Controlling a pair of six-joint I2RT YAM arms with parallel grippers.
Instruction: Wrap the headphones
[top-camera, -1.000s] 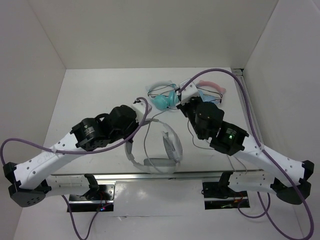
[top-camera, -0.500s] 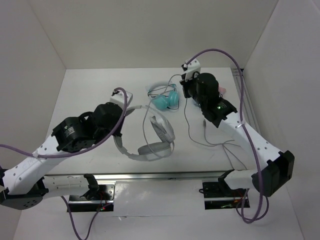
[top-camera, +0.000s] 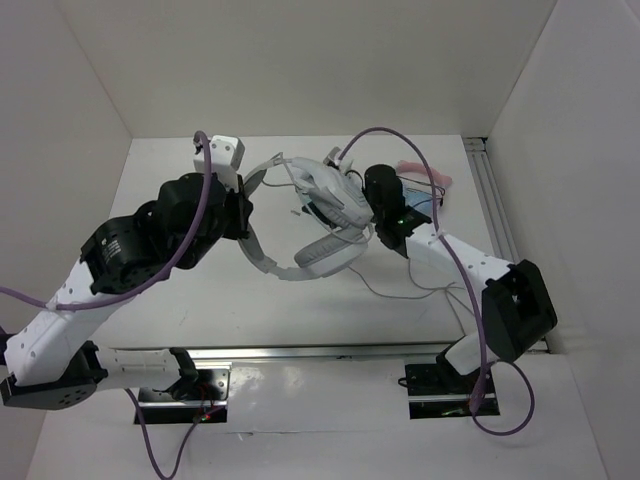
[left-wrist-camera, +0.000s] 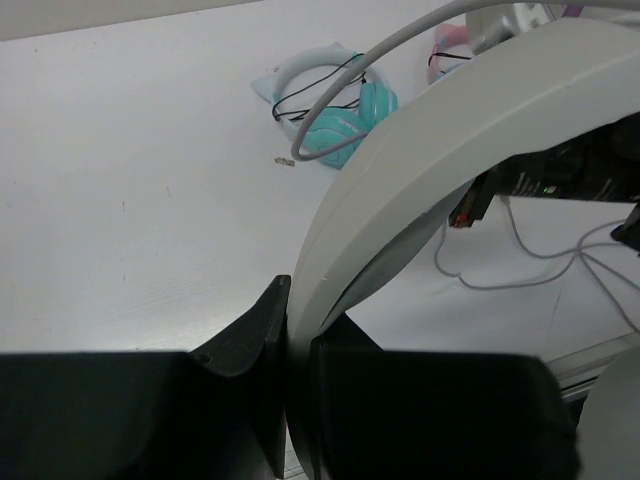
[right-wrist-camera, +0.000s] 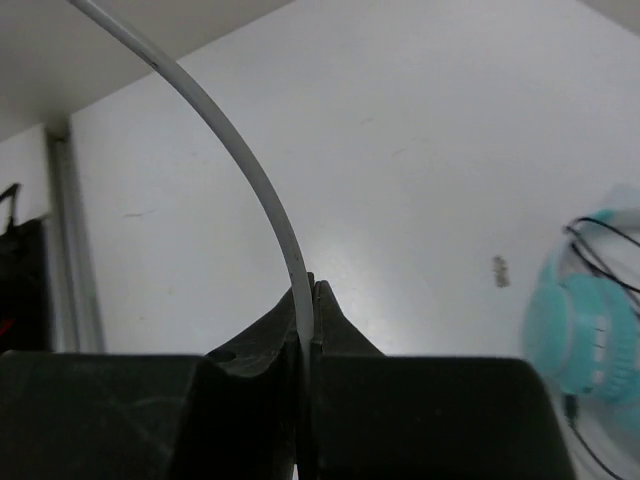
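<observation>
**A:** Headphones (top-camera: 325, 255): where are they, and who has them?

**B:** Held up over the middle of the table (top-camera: 300, 315), at the centre of the overhead frame. My left jaws are clamped on the wide headband (left-wrist-camera: 450, 130), low in the left wrist frame. My right jaws are pinched tight on the thin grey cable (right-wrist-camera: 257, 180), which arcs off to the upper left of that frame.

**A:** What worries you?

**B:** The cable first. It is thin and smooth, so I judge it could slide through the right jaws as I wind, and the loop would go slack. Its loose length trails on the table right of centre, where it could catch on my own right arm (top-camera: 470, 265).

**A:** And the neighbours?

**B:** The teal pair (left-wrist-camera: 345, 125) lies close, toward the top of the left wrist frame. A low pass might drag it along. My left grip seems to take only a narrow bite of the band, so the weight hanging off it might twist it loose.
</observation>
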